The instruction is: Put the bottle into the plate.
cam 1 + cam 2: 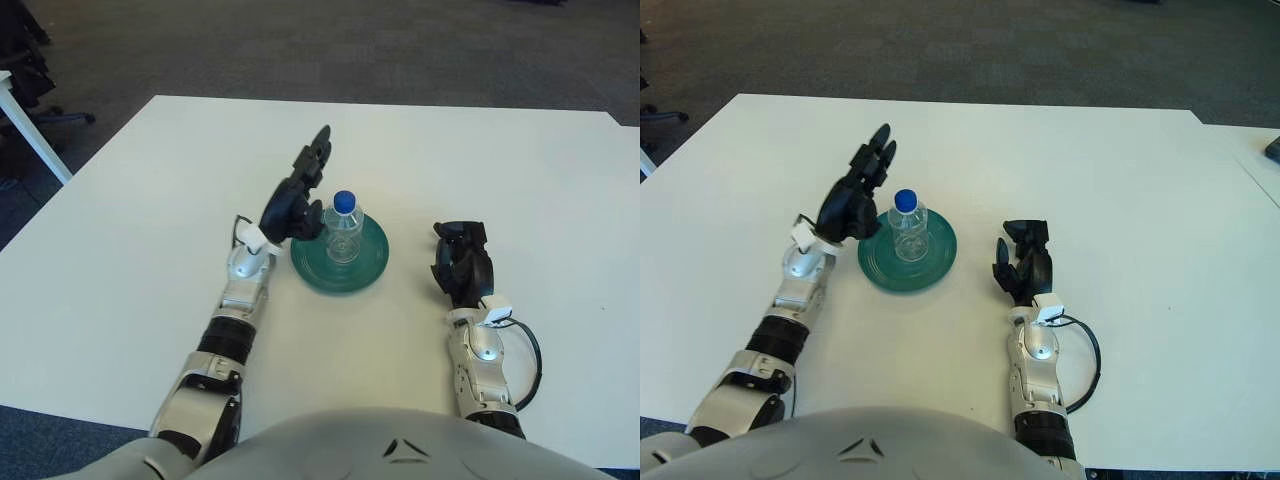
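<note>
The bottle (343,226) stands upright in the green plate (340,257) on the table (150,220). The left hand (296,200), fingers spread and holding nothing, is just beside it. A sideways brush could tip the bottle. The right hand (461,262) shows right of the plate.

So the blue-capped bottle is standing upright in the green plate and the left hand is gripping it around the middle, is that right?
Not quite. The bottle does stand upright in the green plate, but the left hand is not gripping it: the right eye view shows that hand open, beside the bottle on its left, fingers stretched out and apart from it. The right hand shows to the right of the plate.
</note>
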